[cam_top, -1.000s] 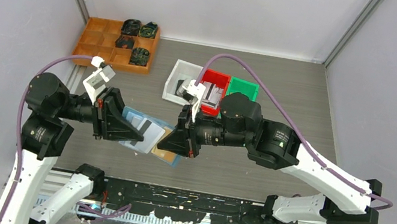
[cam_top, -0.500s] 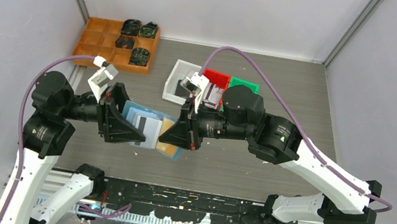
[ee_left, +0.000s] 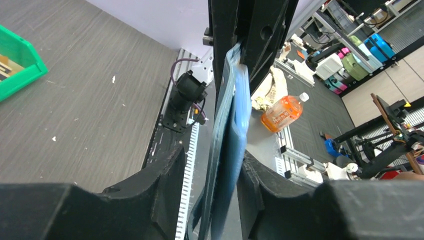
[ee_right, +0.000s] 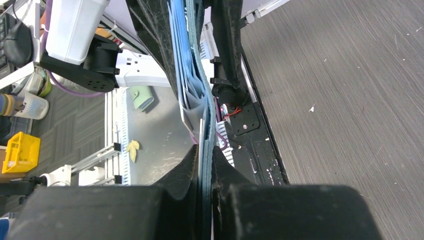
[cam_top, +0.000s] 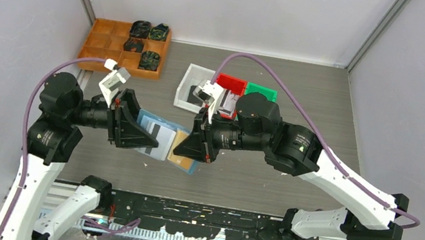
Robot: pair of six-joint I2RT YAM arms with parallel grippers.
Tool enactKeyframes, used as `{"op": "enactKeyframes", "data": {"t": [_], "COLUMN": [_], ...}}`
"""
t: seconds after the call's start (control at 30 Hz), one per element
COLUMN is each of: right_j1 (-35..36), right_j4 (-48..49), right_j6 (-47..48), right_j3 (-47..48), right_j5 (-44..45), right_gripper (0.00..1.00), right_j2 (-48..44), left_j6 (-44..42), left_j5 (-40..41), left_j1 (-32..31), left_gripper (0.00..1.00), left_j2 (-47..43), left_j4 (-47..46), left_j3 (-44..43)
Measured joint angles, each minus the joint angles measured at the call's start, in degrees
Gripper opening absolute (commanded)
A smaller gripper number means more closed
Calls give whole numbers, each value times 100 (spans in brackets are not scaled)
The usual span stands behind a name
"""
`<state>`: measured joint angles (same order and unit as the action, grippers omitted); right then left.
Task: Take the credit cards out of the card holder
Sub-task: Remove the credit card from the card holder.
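Observation:
The slate-blue card holder (cam_top: pixel 153 128) hangs open above the table's middle, between both grippers. A tan-orange credit card (cam_top: pixel 187 164) shows at its right end, and a pale card with a dark stripe (cam_top: pixel 162 132) lies in its left half. My left gripper (cam_top: pixel 150 144) straddles the holder's left part. In the left wrist view the holder (ee_left: pixel 232 115) stands edge-on between the fingers of the left gripper (ee_left: pixel 212 152); one finger touches it and the other stands apart. My right gripper (ee_right: pixel 205 150) is shut on the holder's (ee_right: pixel 187 75) thin right edge.
A wooden tray (cam_top: pixel 105 43) with dark objects sits at the back left. White (cam_top: pixel 188 86), red (cam_top: pixel 232 84) and green (cam_top: pixel 261 92) bins stand behind the grippers. The green bin (ee_left: pixel 15 65) also shows in the left wrist view.
The left gripper's jaws opened off the holder, then narrowed partway. Both grippers and the holder shifted slightly back and right, and more of the tan card shows.

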<state>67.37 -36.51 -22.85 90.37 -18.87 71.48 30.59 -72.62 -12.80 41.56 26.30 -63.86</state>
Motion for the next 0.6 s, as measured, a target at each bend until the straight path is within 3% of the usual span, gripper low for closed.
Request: {"op": "enactKeyframes", "data": {"t": [0.3, 0.43, 0.53, 0.6], "right_j1": [-90, -184, -221, -264], "right_j4": [179, 229, 260, 291], "right_j6": [-61, -131, -144, -160], "right_j3": [-39, -39, -63, -116], "right_j5": [-160, -212, -264, -297], "right_gripper": [1, 1, 15, 24], "right_j2": [15, 28, 31, 31], "left_j6": [361, 369, 374, 363], "left_j5": [-249, -258, -278, -317], "left_j1": [2, 2, 2, 2], "left_gripper": [47, 29, 11, 6], "left_j2": [37, 11, 11, 11], "left_j4": [-378, -382, -385, -389], "left_j3": [55, 144, 155, 155]}}
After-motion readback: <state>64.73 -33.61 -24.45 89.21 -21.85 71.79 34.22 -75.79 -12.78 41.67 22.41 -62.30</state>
